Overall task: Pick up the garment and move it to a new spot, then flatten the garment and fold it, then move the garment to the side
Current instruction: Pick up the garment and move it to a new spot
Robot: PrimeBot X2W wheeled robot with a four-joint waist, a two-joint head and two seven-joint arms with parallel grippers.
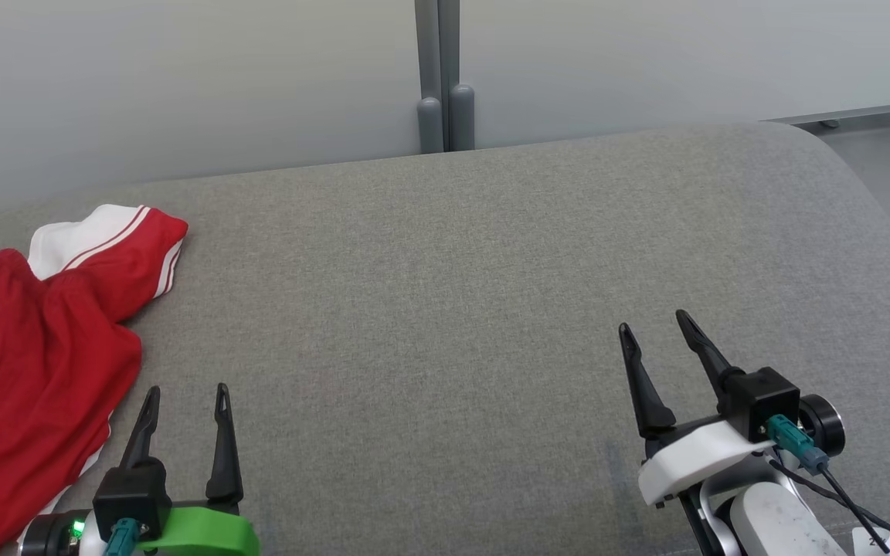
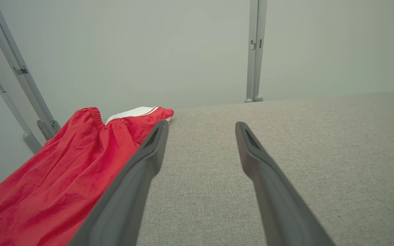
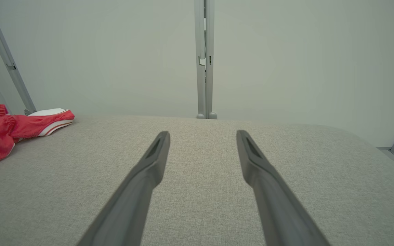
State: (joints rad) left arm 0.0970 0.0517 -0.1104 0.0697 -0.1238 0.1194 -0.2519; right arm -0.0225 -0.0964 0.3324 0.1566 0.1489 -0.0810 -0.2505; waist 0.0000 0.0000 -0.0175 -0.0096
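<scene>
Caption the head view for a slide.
Both open, left gripper and right gripper over grey padded surface; red garment lies at far left.

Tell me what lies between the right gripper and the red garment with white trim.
Bare grey woven cushion fills most of the stretch from the right gripper to the red garment with white trim; the open left gripper stands beside the cloth. The head view shows this.

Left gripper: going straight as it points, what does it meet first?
Likely the pale wall panel; the left gripper might graze the red white-trimmed garment at its sleeve.
</scene>
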